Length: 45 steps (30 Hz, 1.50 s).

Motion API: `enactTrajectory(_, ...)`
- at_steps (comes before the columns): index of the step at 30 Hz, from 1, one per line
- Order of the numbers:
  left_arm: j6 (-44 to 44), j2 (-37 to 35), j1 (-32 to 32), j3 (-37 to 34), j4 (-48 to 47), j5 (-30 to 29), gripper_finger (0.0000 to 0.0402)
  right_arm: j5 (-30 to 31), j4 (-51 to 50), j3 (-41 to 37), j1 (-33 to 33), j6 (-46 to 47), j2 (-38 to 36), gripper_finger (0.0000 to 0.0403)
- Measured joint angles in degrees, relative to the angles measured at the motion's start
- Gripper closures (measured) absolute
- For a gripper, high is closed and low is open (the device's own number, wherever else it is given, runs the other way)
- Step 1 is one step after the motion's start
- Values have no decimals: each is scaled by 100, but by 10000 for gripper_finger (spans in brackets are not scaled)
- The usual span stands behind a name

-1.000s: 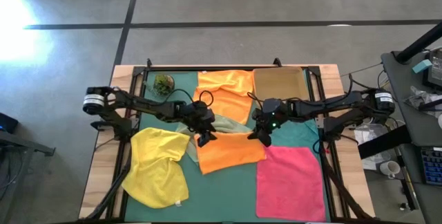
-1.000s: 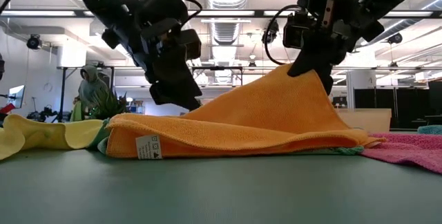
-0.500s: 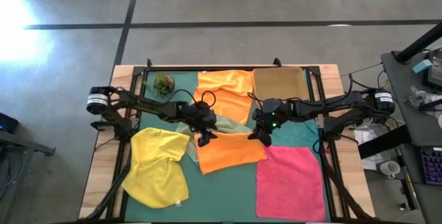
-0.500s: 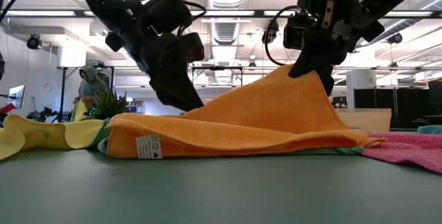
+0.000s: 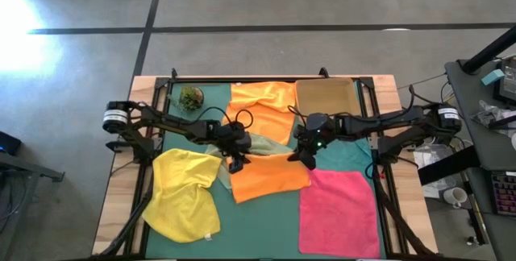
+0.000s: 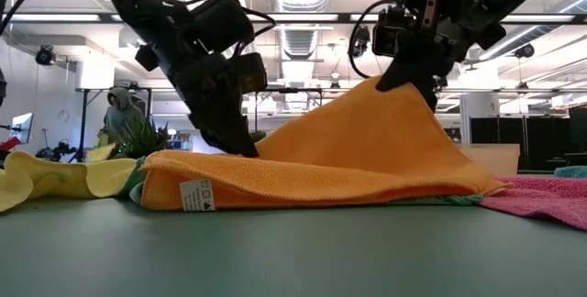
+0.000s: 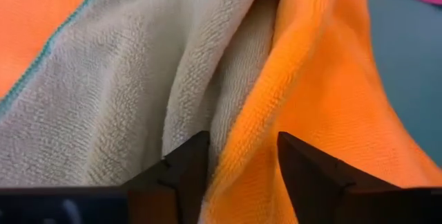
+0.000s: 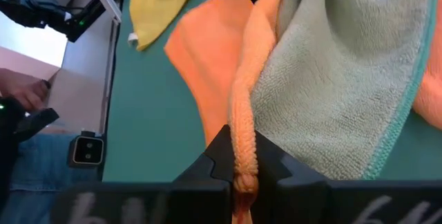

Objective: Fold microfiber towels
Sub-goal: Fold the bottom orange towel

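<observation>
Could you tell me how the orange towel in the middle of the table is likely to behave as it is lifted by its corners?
Probably floppy: the orange towel hangs in a sagging tent from the right gripper. Likely light, since one pinched edge holds it up. Its nubby pile probably grips rather than slips.

Two black jointed arms, looped black cables; silver-white collars near the bases; green light on the right wrist.

Table point(image 5: 173, 128): wooden edges, green mat across middle. On mat: yellow towel point(image 5: 185, 192) crumpled at front left; orange towel point(image 5: 270, 179) at centre, partly over olive green towel point(image 5: 270, 143); second orange towel point(image 5: 262, 104) at back centre; pink towel point(image 5: 339, 211) flat at front right; tan tray point(image 5: 326, 98) at back right; green plant ball point(image 5: 191, 97) at back left.
</observation>
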Motion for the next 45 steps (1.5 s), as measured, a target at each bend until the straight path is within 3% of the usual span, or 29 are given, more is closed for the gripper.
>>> enactTrajectory(6, -29, -9, -45, 15, -542, 120, 310, 18, -31, 35, 0, -14, -61, 394)
enactTrajectory(16, -31, -116, -133, 196, -654, 191, 396, 71, -522, 28, 0, -322, -65, 382)
enactTrajectory(24, -49, -165, -142, 358, -1165, 199, 396, 44, -638, 28, -2, -834, -65, 375)
enactTrajectory(35, -33, -337, -142, 720, -1579, 199, 396, 80, -559, 22, 0, -1155, -65, 291)
enactTrajectory(39, -32, -337, -142, 761, -1720, 199, 396, 122, -569, 22, 0, -1185, -74, 302)
enactTrajectory(45, -31, -337, -142, 782, -1801, 199, 396, -12, -624, 22, 0, -1196, -76, 356)
